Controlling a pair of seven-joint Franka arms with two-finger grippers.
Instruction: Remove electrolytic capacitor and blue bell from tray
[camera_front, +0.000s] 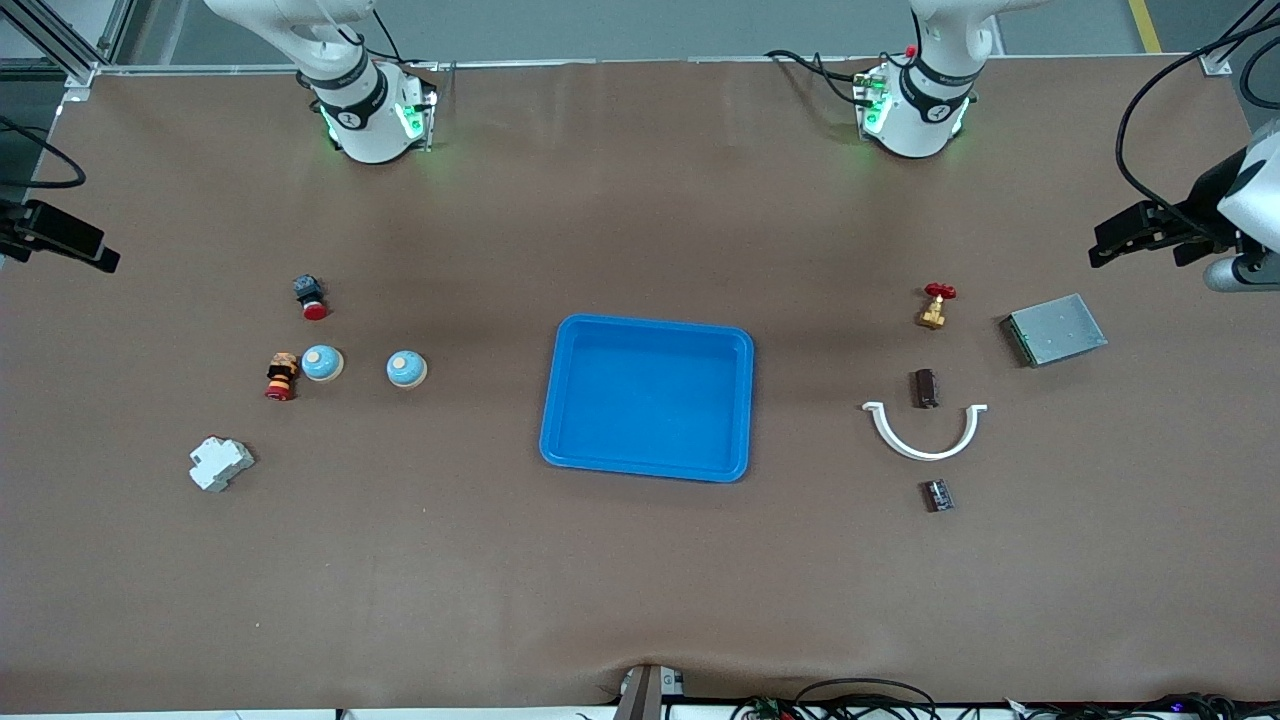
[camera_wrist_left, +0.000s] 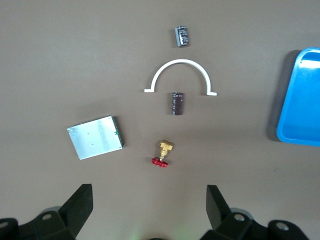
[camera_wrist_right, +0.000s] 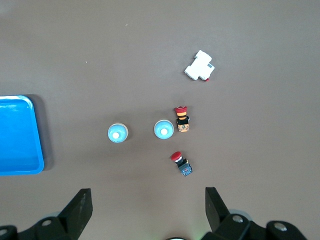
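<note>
The blue tray (camera_front: 647, 397) sits in the middle of the brown bench (camera_front: 640, 600). Everything else is told from that tray.

Toward the left arm's end of the bench, the nearest thing to the front camera is a small dark capacitor (camera_front: 937, 495). It has tiny marks on it, but they are too small to read. Just farther from the camera lies a white half ring (camera_front: 925, 432). A second dark capacitor (camera_front: 925, 388) lies just outside the open side of the ring, not touching it. Farther still is a little gold valve with a red handle (camera_front: 936, 306). Beside it, closer to the bench end, lies a flat grey metal box (camera_front: 1056, 330).

Toward the right arm's end, the nearest thing is a white plastic block (camera_front: 221, 464). Farther up are two blue bells. One bell (camera_front: 406, 369) is closer to the tray. The other bell (camera_front: 322, 362) sits just beside a red, yellow and black button (camera_front: 282, 376). Farthest is a black button with a red cap (camera_front: 311, 296).

No words can be read on any of these things.

The left gripper (camera_wrist_left: 149, 212) hangs high over the valve and the grey box, with its fingers wide apart and holding nothing. The right gripper (camera_wrist_right: 148, 212) hangs high over the bells and buttons, fingers also wide apart and empty. The left arm is moving; the right arm waits.
</note>
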